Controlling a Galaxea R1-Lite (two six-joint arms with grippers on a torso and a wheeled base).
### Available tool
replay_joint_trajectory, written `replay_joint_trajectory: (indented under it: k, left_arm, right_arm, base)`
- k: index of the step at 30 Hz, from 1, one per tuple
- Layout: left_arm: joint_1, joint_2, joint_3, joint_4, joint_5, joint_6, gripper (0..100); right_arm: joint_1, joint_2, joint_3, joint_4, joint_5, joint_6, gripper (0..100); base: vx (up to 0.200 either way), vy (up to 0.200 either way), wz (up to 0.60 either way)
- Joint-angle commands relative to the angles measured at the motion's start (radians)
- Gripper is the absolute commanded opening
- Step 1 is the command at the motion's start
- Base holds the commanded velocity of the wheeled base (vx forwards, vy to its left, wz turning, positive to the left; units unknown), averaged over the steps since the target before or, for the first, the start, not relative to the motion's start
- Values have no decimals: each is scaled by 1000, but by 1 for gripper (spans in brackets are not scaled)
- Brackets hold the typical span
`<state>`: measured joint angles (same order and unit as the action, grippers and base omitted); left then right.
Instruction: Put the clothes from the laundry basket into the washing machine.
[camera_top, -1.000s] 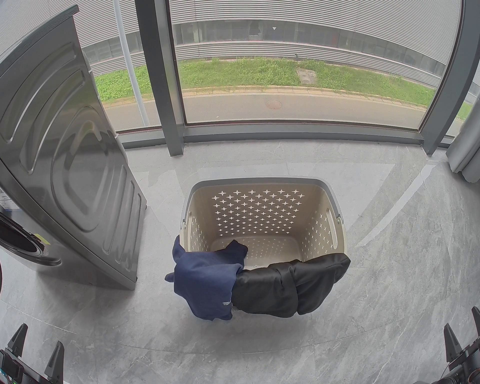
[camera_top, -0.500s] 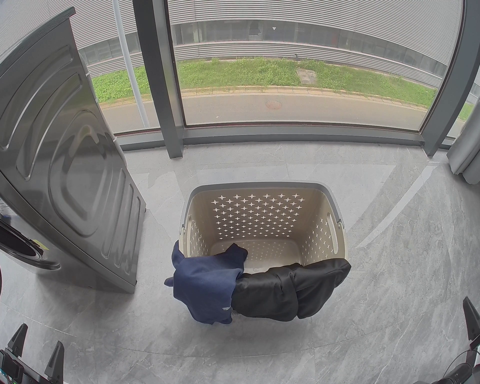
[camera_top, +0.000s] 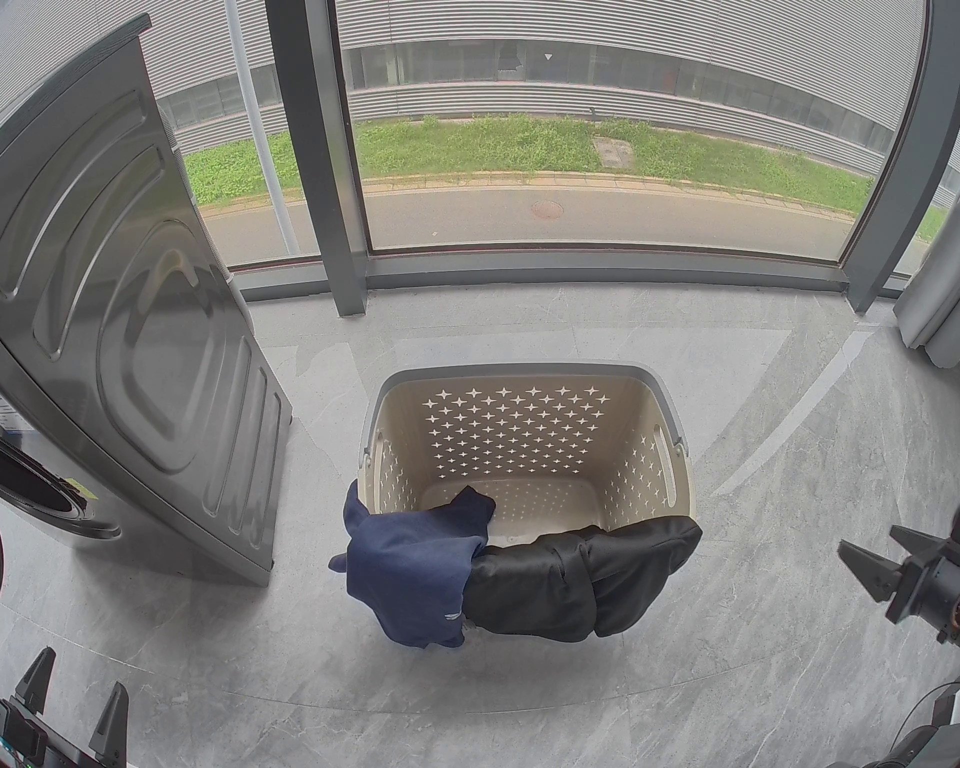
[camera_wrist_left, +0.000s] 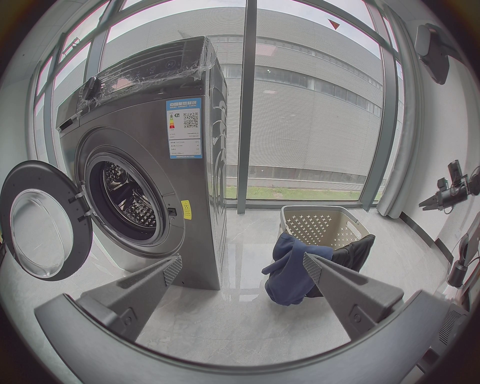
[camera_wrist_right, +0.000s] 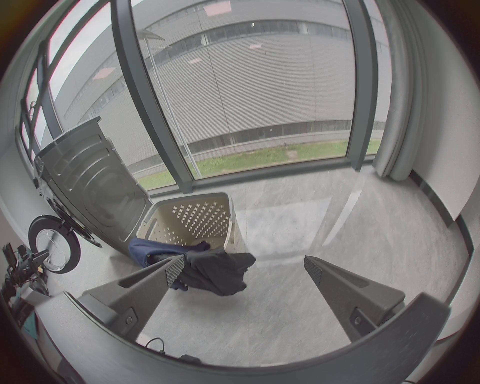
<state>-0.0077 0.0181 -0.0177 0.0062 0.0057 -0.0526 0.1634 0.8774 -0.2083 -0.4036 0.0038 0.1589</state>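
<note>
No print is legible at this range.

- Washing machine (camera_wrist_left: 150, 190): a blue-and-white label (camera_wrist_left: 184, 128) sits high on the front panel, at the edge nearest the laundry basket (camera_wrist_left: 325, 227). It has a QR code (camera_wrist_left: 190, 119) in its upper part, a coloured rating scale beside that, and rows of fine text below, all unreadable.
- A small yellow sticker (camera_wrist_left: 186, 209) sits just beside the door ring, under the label. Its print cannot be made out.
- Control panel (camera_wrist_left: 150, 67) on the top edge: faint round symbols under plastic wrap.
- Navy garment (camera_top: 410, 580): a small pale logo mark (camera_top: 453, 610) near the hanging edge, unreadable.
</note>
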Motion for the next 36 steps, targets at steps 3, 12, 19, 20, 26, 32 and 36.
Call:
replay_joint_trajectory:
  k: [3, 12, 19, 20, 26, 32, 36]
  left_arm:
    - [0, -17, 15, 0, 0, -1, 100]
    - [0, -17, 16, 0, 0, -4, 100]
    - [0, -17, 16, 0, 0, -4, 100]
    - [0, -17, 16, 0, 0, -4, 100]
    - [0, -17, 16, 0, 0, -4, 100]
    - [0, -17, 16, 0, 0, -4, 100]
    - [0, -17, 16, 0, 0, -4, 100]
  right_arm:
    - [169, 534, -66, -231, -62, 83, 100]
    - [226, 672, -158, -231, -64, 134, 100]
    - [263, 753, -204, -231, -82, 159, 100]
    - [266, 756, -204, -231, -90, 159, 100]
    - [278, 838, -227, -251, -117, 162, 100]
    - [318, 943, -241, -360, -122, 229, 100]
    - [324, 983, -256, -376, -123, 234, 100]
  base:
    - [-200, 0, 0]
    - [-44, 0, 0]
    - [0, 0, 0]
    - [0, 0, 0]
    - [0, 0, 0]
    - [0, 0, 0]
    - [0, 0, 0]
